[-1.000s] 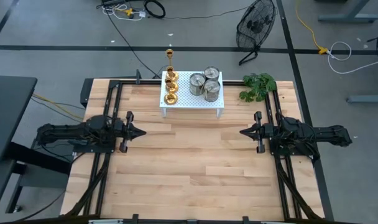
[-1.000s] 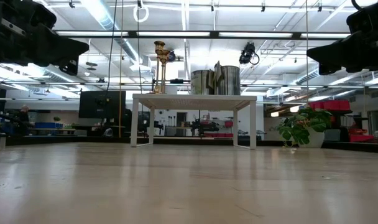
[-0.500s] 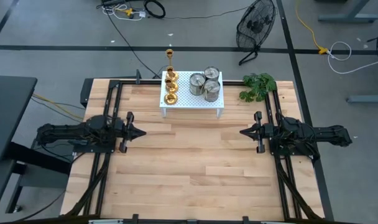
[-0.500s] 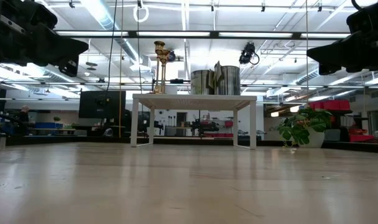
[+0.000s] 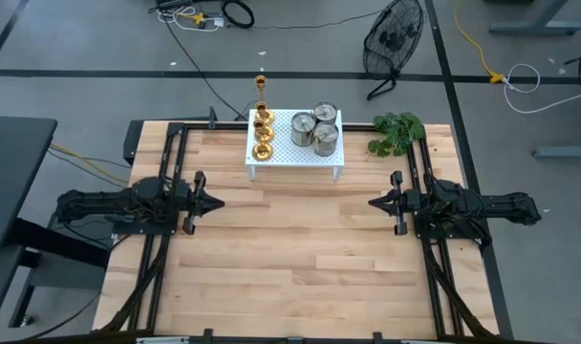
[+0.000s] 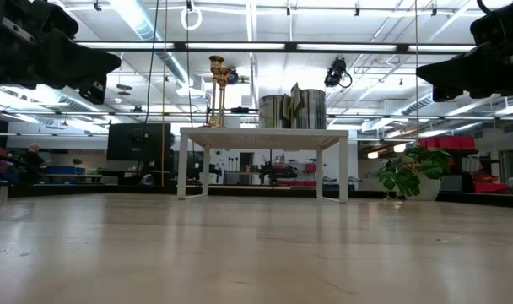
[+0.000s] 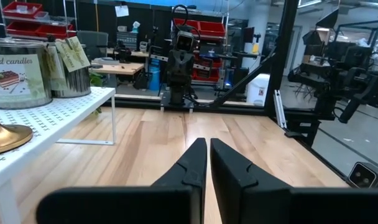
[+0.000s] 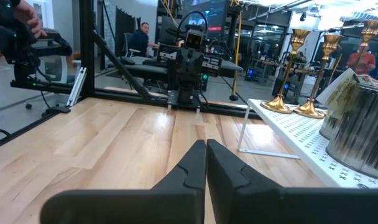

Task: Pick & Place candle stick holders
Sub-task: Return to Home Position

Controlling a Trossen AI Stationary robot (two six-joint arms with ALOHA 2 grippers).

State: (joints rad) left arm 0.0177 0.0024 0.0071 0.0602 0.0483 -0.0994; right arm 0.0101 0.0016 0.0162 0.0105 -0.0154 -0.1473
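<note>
Gold candle stick holders (image 5: pixel 262 148) and silver cans (image 5: pixel 314 129) all stand on the white rack (image 5: pixel 282 153), upper centre of the high view. Left claw (image 5: pixel 217 203) at mid-left and right claw (image 5: pixel 374 203) at mid-right hover above the desk (image 5: pixel 290 268), each pinched closed on nothing, well apart from the rack. Risk judged low: the slim gold stems crowded at the rack's edge could topple if the desk is jolted.

A white rack (image 5: pixel 283 151) stands on the wooden table (image 5: pixel 290 253), off to one side midway between the left jaws and right jaws; a green plant (image 5: pixel 397 132) sits nearer the right jaws.
</note>
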